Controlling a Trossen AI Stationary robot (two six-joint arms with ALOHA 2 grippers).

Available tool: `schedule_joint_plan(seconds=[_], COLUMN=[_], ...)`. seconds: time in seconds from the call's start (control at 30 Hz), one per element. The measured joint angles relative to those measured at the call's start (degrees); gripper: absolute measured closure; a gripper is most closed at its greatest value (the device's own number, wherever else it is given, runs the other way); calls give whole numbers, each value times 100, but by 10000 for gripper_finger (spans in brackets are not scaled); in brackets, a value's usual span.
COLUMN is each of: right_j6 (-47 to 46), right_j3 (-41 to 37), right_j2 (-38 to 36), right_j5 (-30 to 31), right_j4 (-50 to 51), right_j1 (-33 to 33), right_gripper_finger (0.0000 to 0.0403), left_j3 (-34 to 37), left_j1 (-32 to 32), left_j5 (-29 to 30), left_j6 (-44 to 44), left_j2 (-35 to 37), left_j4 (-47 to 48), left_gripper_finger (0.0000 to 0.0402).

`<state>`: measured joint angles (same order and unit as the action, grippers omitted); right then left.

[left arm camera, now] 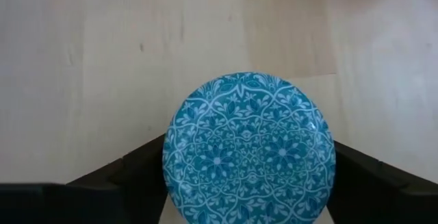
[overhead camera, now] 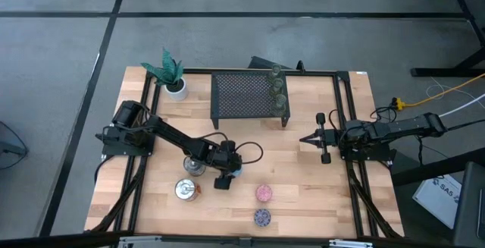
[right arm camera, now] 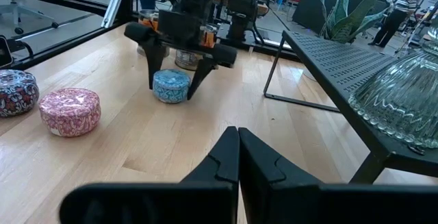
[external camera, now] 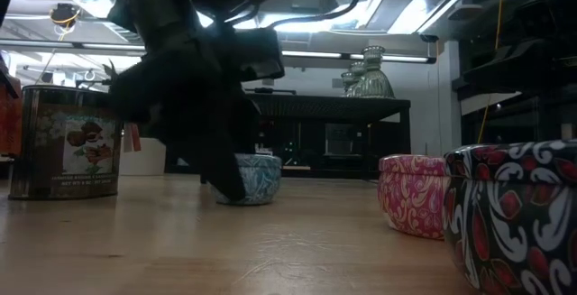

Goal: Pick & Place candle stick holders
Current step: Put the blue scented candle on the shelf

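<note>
The blue patterned holder stands on its base on the table, left of centre. My left gripper is closing on it. The pink holder and the purple holder stand near the front edge. Two silvery holders with orange marks stand by my left arm. Three olive-green glass holders stand in a row on the black mesh rack's right side. My right gripper is shut and empty at the table's right. My left gripper is about to pinch the blue holder's round side wall between its two fingers, one on each opposite side. The fingers come from above, pointing down. The holder stands upright with its base on the table.
The black mesh rack stands at the far middle, with a white pot and green plant to its left. A dark frame runs along the table's edges. Bare wood lies between the rack and the front holders.
</note>
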<state>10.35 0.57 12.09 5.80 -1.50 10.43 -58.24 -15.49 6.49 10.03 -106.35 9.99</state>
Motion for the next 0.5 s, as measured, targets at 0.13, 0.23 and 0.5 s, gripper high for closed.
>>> schedule_joint_plan(seconds=[0.13,0.23,0.5], right_j6=[2,2,2], right_j3=[-1,-1,-1], right_j2=[-1,0,-1], right_j5=[0,0,-2], right_j4=[0,0,0], right_j1=[1,0,-1], right_gripper_finger=[400,400,400], left_j3=[-4,-11,-11], left_j1=[2,2,78], left_j5=[-156,-209,-156], left_j6=[135,144,346], left_j2=[132,291,1098], left_j4=[44,46,113], left_gripper_finger=[110,110,110])
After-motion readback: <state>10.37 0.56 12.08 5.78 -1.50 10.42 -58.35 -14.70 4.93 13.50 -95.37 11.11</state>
